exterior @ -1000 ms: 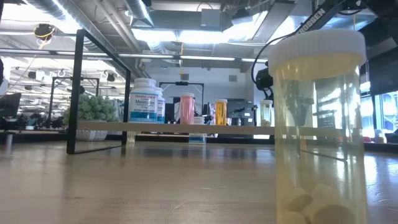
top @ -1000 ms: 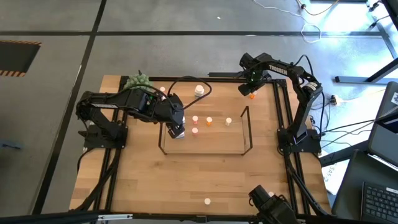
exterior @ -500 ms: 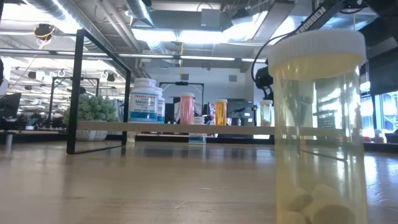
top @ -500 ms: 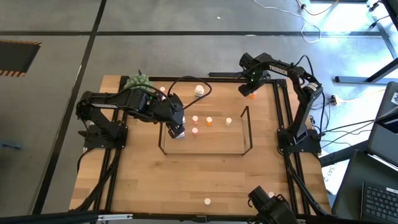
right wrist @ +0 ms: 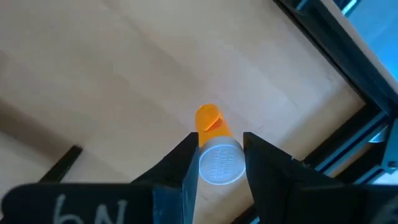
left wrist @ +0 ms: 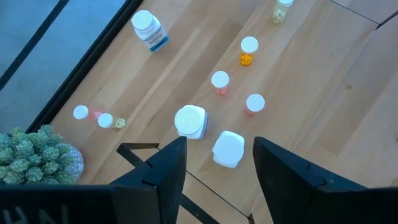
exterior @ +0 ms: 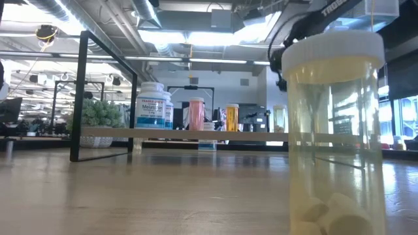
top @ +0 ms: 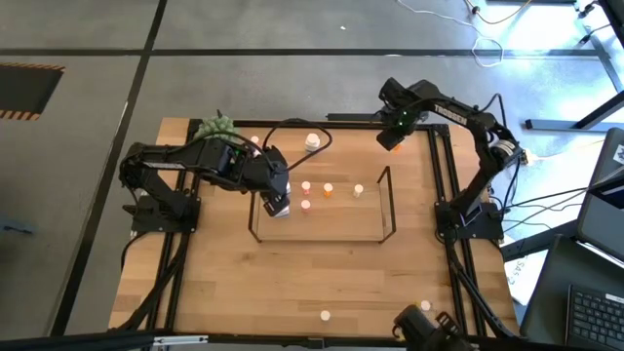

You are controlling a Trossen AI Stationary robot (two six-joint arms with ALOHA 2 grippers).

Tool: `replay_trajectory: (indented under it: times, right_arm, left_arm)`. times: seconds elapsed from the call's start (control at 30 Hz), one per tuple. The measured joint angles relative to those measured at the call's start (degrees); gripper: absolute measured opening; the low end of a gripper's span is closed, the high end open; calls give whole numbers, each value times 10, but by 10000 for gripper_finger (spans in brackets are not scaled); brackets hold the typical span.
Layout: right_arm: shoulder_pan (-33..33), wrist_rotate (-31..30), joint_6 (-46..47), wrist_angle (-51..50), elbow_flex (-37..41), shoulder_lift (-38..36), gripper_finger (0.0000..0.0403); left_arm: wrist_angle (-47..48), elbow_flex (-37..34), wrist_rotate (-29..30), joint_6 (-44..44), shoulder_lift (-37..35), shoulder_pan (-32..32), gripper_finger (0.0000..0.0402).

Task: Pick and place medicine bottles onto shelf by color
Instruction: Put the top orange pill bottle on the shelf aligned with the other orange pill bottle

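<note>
The wire shelf (top: 385, 210) stands mid-table. On its wood base stand two white bottles (left wrist: 191, 121), two pink ones (left wrist: 219, 81), an orange one (left wrist: 248, 50) and a cream one (top: 358, 190). My left gripper (left wrist: 219, 143) hangs open above the shelf's left end, its fingers well above the white bottles. My right gripper (right wrist: 219, 142), at the table's far right (top: 390, 138), is shut on a small orange bottle (right wrist: 208, 119). My right gripper pinches the orange bottle's white cap (right wrist: 219, 167) between its two fingers, one on each side. The fingers come from above, pointing down. The orange body hangs below the cap, a little tilted; its base is clear of the table.
A larger white bottle (top: 311, 142) stands on the table beyond the shelf. Two small bottles (left wrist: 93, 116) and a green plant (top: 214, 127) sit at the far left. A cream bottle (top: 325, 316) stands at the near edge, filling the low view (exterior: 333, 130). Black frame rails (top: 444, 195) run along the sides.
My right gripper has gone up from the table at the far right, and its arm has swung toward the right edge. The orange bottle still shows under the gripper in the high view.
</note>
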State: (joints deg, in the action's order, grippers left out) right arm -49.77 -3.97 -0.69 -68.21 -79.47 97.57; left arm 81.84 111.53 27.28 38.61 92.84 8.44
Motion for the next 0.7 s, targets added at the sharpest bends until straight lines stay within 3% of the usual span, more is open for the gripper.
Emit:
replay_trajectory:
  times: [0.7]
  right_arm:
    - [226, -15, -13, -97, -209, -24, 116]
  left_arm:
    - [0, 0, -17, -2, 0, -32, 179]
